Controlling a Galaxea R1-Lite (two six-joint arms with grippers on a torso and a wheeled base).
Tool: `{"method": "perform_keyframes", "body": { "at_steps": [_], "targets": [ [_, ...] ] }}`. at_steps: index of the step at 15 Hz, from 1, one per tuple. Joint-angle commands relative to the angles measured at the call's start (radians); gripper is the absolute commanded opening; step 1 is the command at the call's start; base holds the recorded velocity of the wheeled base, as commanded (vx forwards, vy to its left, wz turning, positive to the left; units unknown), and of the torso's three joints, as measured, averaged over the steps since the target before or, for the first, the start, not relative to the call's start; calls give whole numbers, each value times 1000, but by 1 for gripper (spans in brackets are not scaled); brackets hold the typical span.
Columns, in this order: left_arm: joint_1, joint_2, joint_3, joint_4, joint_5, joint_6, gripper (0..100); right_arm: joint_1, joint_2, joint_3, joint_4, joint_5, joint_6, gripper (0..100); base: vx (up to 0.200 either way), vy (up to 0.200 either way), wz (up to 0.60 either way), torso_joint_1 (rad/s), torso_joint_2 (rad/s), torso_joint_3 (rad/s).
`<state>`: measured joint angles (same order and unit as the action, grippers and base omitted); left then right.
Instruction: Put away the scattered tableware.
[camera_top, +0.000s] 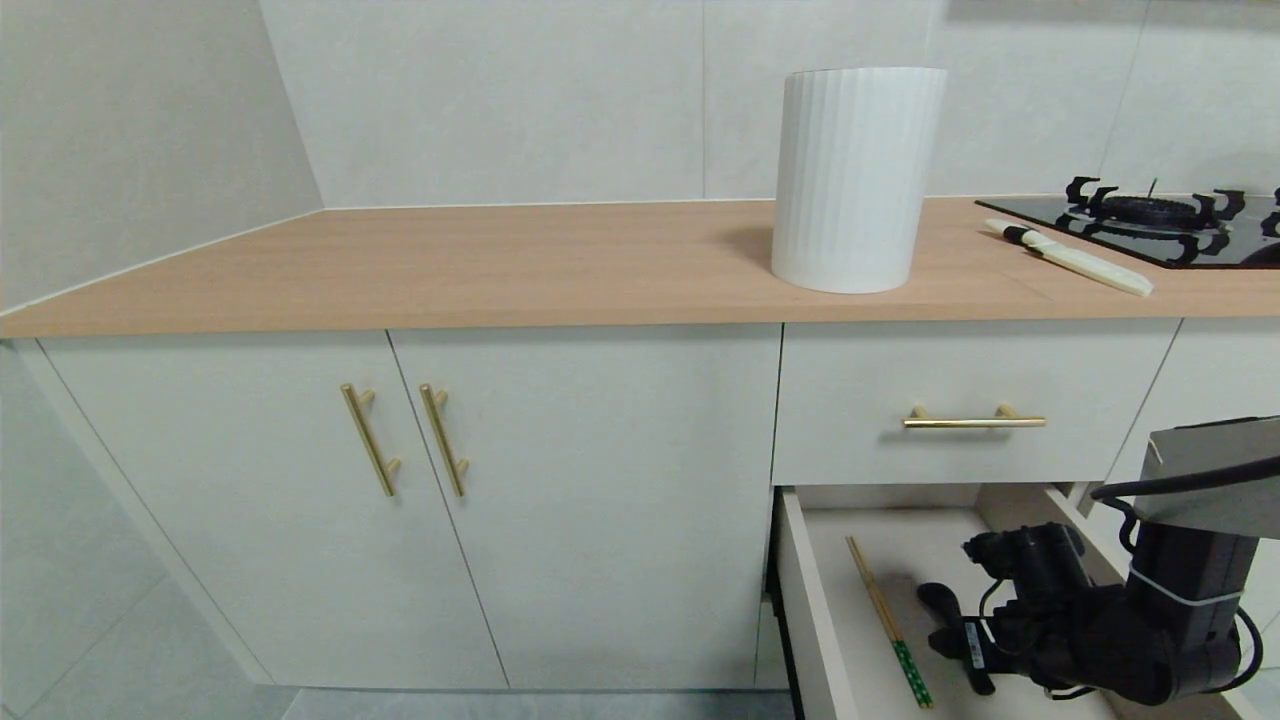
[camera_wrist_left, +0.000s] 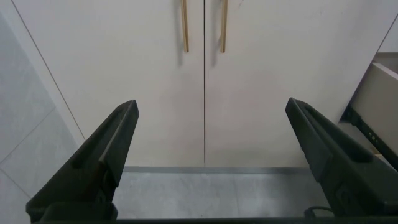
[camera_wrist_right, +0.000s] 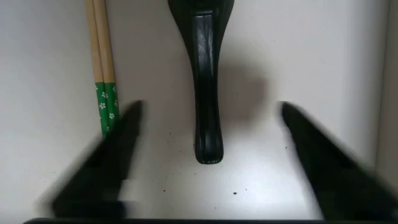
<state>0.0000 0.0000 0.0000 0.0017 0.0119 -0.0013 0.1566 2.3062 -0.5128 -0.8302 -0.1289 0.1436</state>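
Right wrist view: right gripper (camera_wrist_right: 209, 112), jaws wide and holding nothing, hangs over the open drawer (camera_wrist_right: 311, 50); black spoon (camera_wrist_right: 207, 74) on drawer floor directly beneath, handle end nearest, long axis running away, chopsticks (camera_wrist_right: 99, 43) parallel beside.

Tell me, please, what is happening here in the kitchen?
The robot's right gripper hangs open over a black spoon lying in the open drawer, beside a pair of chopsticks. Neither is gripped. A knife lies on the countertop by the stove, not yet put away. The left gripper, open and empty, faces the cabinet doors.
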Motion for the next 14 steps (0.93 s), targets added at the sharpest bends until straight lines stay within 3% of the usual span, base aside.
{"method": "perform_keyframes", "body": {
  "at_steps": [1, 7, 11, 14],
  "targets": [
    [0, 0, 0, 0, 0, 0, 100, 1, -13, 3, 0, 0, 1, 100, 0, 0, 0, 0, 0, 0],
    [0, 0, 0, 0, 0, 0, 100, 3, -298, 74, 26, 11, -9, 100, 0, 0, 0, 0, 0, 0],
    [0, 0, 0, 0, 0, 15, 100, 26, -564, 68, 232, 81, -12, 100, 0, 0, 0, 0, 0, 0],
    [0, 0, 0, 0, 0, 3, 100, 64, -703, 48, 378, 127, -13, 100, 0, 0, 0, 0, 0, 0]
  ]
}}
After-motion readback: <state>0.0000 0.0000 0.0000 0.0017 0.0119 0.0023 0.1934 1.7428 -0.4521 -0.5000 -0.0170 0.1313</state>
